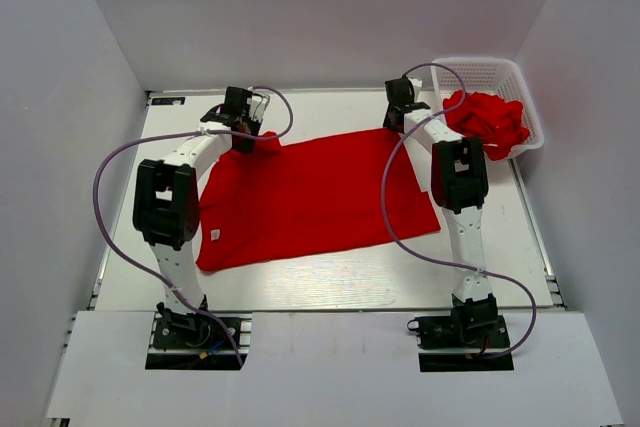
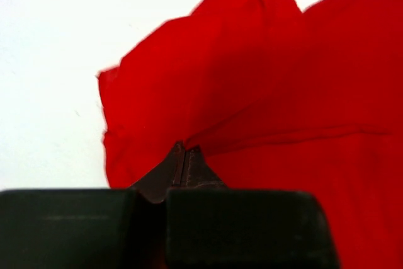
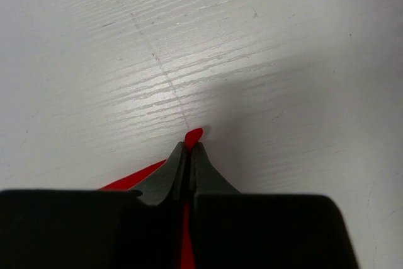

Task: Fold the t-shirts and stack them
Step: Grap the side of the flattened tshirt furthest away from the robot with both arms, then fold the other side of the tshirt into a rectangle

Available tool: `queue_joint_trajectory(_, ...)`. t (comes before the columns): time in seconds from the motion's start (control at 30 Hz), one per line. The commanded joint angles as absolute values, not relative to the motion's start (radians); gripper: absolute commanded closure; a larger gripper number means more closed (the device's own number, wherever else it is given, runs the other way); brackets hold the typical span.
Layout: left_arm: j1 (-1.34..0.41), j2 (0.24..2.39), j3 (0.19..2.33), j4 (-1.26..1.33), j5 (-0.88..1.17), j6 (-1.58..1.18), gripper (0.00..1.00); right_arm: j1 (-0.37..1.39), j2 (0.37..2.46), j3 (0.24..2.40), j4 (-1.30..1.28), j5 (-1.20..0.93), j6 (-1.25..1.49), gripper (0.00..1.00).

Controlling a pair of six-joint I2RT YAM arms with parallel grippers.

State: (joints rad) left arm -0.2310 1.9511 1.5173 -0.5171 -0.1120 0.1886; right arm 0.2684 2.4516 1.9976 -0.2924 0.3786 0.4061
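Note:
One red t-shirt (image 1: 310,197) lies spread flat across the middle of the table, its small white neck label (image 1: 215,235) near the left edge. My left gripper (image 1: 247,134) sits at the shirt's far left corner. In the left wrist view it (image 2: 186,150) is shut on a raised fold of the red cloth (image 2: 252,92). My right gripper (image 1: 401,115) is at the shirt's far right corner. In the right wrist view it (image 3: 189,147) is shut on the cloth edge, and a red tip (image 3: 193,135) pokes out past the fingertips. More red t-shirts (image 1: 487,119) lie crumpled in the basket.
A white mesh basket (image 1: 497,69) stands at the back right corner, just right of my right arm. Grey walls close in the table on three sides. Purple cables loop off both arms above the shirt and the table (image 1: 330,277).

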Motion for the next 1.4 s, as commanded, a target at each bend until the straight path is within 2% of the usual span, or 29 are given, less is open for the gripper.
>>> queue_joint_trajectory(0.0,-0.229,1.849,1.526,-0.610,-0.051,0.063,1.00,0.272,2.410,1.959,-0.305,0.354,0.370,1.00)
queue_joint_trajectory(0.27,-0.229,1.730,1.460,-0.644,-0.063,-0.046,1.00,0.272,2.326,1.856,-0.261,0.318,0.305,1.00)
queue_joint_trajectory(0.37,-0.229,1.700,1.427,-0.644,-0.009,-0.055,1.00,0.275,2.290,1.806,-0.246,0.311,0.287,1.00)
queue_joint_trajectory(0.6,-0.229,1.606,1.372,-0.765,-0.038,-0.121,1.00,0.273,2.197,1.671,-0.178,0.314,0.213,1.00)
queue_joint_trajectory(0.83,-0.229,1.470,1.267,-0.756,-0.015,-0.152,1.00,0.282,2.132,1.644,-0.140,0.229,0.144,1.00)
queue_joint_trajectory(1.37,-0.239,1.330,1.143,-0.885,0.034,-0.201,1.00,0.278,1.942,1.451,-0.100,0.224,0.127,1.00)
